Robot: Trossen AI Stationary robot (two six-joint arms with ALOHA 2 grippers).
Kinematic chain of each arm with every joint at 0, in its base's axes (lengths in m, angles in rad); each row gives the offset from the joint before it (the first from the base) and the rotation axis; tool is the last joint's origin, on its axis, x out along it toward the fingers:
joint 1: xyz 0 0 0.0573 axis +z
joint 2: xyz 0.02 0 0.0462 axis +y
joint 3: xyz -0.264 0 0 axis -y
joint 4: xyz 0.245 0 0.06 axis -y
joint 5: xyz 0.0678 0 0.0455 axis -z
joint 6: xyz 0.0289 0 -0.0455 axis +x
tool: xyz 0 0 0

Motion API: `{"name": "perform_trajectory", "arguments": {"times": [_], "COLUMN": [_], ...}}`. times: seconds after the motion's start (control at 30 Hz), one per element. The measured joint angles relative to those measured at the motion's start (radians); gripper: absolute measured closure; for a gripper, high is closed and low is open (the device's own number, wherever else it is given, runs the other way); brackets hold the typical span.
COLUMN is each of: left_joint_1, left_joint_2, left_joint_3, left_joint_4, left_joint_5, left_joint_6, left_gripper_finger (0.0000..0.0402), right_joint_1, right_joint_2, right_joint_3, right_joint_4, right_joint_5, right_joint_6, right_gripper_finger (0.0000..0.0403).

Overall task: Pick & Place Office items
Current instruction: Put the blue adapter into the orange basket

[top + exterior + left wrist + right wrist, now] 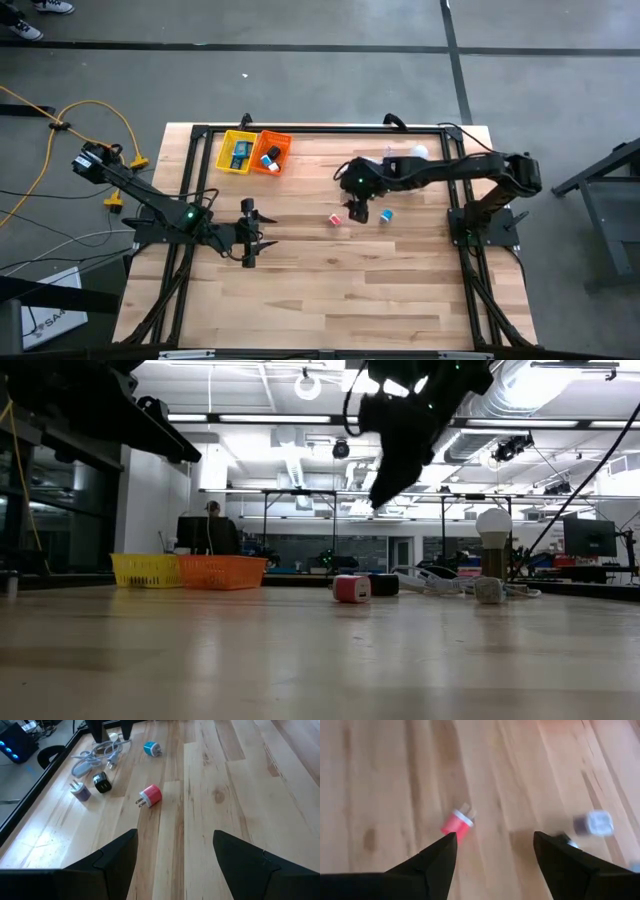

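Red plug (336, 218) lies on the wooden table (330, 290), seen from above, just left of the right gripper (357, 208), whose fingers hang spread and empty. Through the right wrist camera, it sits beside one finger's (427, 862) tip, outside the gap. Across the table, the left gripper (175, 855) gapes, empty, with the plug well ahead.

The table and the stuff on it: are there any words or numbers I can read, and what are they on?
"SA": the start of a word on a white box on the floor beside the table; the rest is too small to read.
Red plug, blue plug, black plug: no writing shows.
Yellow basket, orange basket: no writing shows.
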Motion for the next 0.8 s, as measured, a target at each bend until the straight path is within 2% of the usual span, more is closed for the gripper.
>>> {"name": "perform_trajectory", "arguments": {"times": [0.17,0.5,0.8], "left_joint_1": [0.000,0.000,0.000], "left_joint_2": [0.000,0.000,0.000], "left_joint_3": [0.000,0.000,0.000], "left_joint_4": [0.000,0.000,0.000], "left_joint_5": [0.000,0.000,0.000], "left_joint_6": [0.000,0.000,0.000], "left_gripper_finger": [0.0152,0.0152,0.0152], "right_joint_1": [-0.044,-0.049,-0.080], "right_joint_2": [0.000,0.000,0.000], "right_joint_3": [0.000,0.000,0.000], "right_joint_4": [-0.079,-0.212,-0.343], "right_joint_5": [-0.002,-0.112,-0.194], "right_joint_6": [-0.009,-0.335,-0.493], "right_gripper_finger": [0.0152,0.0152,0.0152]}}
